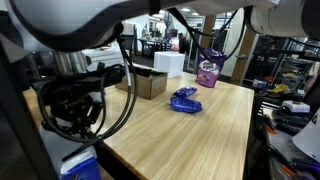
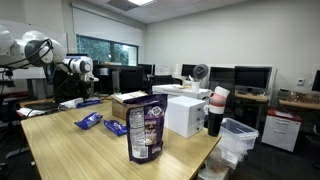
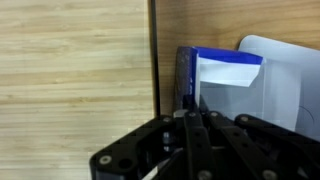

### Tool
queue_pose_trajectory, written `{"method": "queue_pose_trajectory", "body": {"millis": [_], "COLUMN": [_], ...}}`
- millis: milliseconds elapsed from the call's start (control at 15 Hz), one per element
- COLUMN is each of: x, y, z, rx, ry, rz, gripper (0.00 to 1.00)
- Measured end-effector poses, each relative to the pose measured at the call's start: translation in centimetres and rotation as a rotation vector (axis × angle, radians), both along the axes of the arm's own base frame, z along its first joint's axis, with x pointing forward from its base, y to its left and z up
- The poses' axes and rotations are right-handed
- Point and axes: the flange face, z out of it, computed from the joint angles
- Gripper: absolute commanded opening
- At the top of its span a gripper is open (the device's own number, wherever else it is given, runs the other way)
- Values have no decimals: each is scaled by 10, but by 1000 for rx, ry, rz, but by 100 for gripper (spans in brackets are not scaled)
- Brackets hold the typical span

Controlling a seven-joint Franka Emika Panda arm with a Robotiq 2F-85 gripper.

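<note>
- The gripper is seen nearly closed, with something thin held between its jaws.
- A blue pack is found in its grip, at the table edge.
- The blue pack is judged already grasped.

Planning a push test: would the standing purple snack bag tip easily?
Likely yes: the purple snack bag stands upright, tall on a narrow base. It looks puffed and creased, so probably light and floppy, not stiff.
</note>
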Motion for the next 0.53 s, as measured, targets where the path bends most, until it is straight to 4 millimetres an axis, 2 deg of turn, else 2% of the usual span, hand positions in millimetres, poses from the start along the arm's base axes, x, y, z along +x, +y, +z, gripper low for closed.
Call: {"method": "queue_pose_trajectory", "body": {"millis": [533], "x": [4], "y": [13], "z": [-17], "rx": [64], "ry": [-74], "rz": [-76], "gripper": [4]}}
